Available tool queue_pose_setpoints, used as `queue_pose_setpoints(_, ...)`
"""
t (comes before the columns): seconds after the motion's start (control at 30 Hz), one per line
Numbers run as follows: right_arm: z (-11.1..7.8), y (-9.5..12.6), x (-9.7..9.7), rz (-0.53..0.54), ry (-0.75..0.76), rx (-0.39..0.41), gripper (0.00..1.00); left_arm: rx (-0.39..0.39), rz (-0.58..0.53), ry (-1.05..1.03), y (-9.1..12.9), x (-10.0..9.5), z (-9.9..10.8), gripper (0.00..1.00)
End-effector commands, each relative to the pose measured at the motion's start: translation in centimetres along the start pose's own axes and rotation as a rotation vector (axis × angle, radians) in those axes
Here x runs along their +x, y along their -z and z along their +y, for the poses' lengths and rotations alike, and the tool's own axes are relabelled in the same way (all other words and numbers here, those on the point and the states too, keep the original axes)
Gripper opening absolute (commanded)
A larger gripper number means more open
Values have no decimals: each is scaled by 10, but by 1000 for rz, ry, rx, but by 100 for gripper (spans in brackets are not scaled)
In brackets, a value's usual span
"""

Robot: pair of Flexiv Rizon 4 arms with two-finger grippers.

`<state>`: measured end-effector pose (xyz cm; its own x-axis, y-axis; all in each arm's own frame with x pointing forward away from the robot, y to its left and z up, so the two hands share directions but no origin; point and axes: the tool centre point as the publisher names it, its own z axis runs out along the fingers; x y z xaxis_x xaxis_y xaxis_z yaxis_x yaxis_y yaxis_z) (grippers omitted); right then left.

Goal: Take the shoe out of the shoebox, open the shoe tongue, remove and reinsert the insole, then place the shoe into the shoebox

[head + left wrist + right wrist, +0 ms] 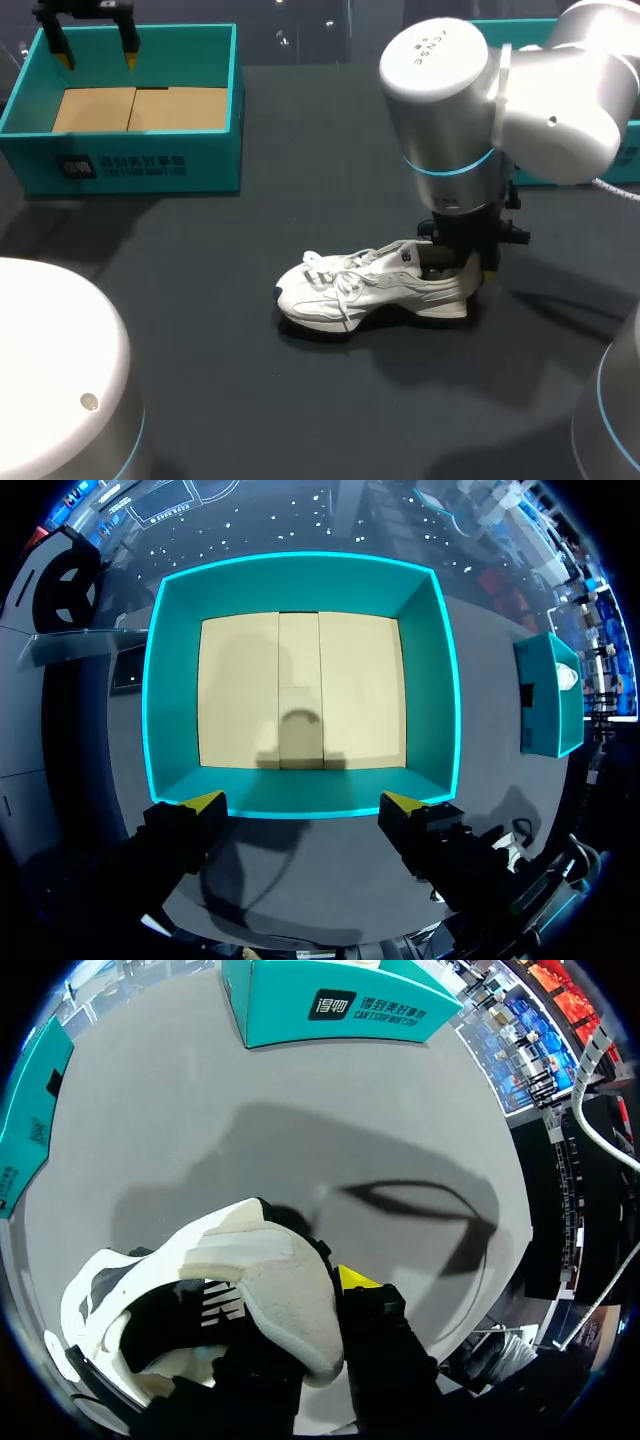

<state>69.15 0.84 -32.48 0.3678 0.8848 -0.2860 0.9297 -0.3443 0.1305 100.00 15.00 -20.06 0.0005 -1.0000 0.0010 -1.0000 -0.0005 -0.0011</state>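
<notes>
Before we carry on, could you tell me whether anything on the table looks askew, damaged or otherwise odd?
Nothing stands out. The white shoe hangs sole down just above the table, heel held in the right pincer; the teal shoebox sits square and empty under the open left pincer.

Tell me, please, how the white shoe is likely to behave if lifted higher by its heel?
Gripped only at the heel by the right claw, the shoe would probably tip toe-down. Its padded collar looks soft and may flex. The loose laces would likely dangle.
</notes>
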Motion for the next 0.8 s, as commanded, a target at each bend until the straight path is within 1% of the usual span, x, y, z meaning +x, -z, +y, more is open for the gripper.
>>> queue_pose_setpoints(0.03, -4, -14, 14, -9, -7, 5, 0, -1, -1, 0, 0, 0, 0, 100)
queue_pose_setpoints(0.23, -9, -24, 21, -22, 4, 25, 0, -1, -1, 0, 0, 0, 0, 100)
queue_pose_setpoints(0.47, -15, -35, 28, -31, 50, 35, 0, -1, -1, 0, 0, 0, 0, 100)
queue_pose_setpoints(0.8, -23, -43, 33, -15, 103, 21, 0, -1, -1, 0, 0, 0, 0, 100)
